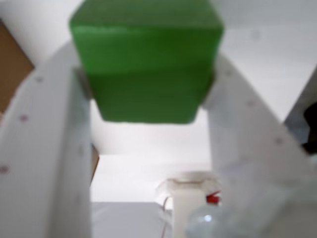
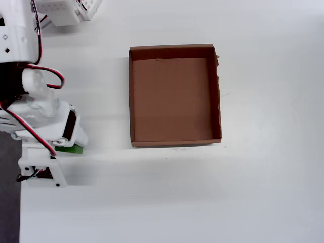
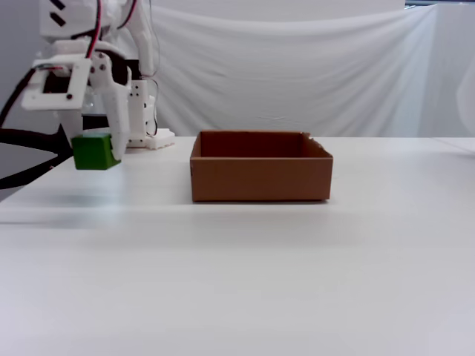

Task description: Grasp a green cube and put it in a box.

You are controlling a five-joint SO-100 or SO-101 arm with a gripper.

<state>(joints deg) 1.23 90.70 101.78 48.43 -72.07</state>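
Note:
The green cube [image 1: 146, 59] fills the top of the wrist view, pinched between two white fingers [image 1: 44, 148]. My gripper [image 3: 96, 147] is shut on the cube [image 3: 94, 151] and holds it clear of the table, well left of the box [image 3: 260, 178] in the fixed view. From overhead, only a green sliver of the cube [image 2: 72, 149] shows under the gripper [image 2: 68, 147]. The brown cardboard box [image 2: 130, 96] lies open and holds nothing, about a hand-width to the right. A brown strip of the box [image 1: 10, 69] shows at the left edge of the wrist view.
The arm's white body with red and black cables [image 2: 30, 101] occupies the left side of the overhead view. White plastic parts [image 2: 66, 12] sit at the top left. The table's left edge [image 2: 19, 212] runs close beside the arm. A white cloth [image 3: 297, 67] hangs behind.

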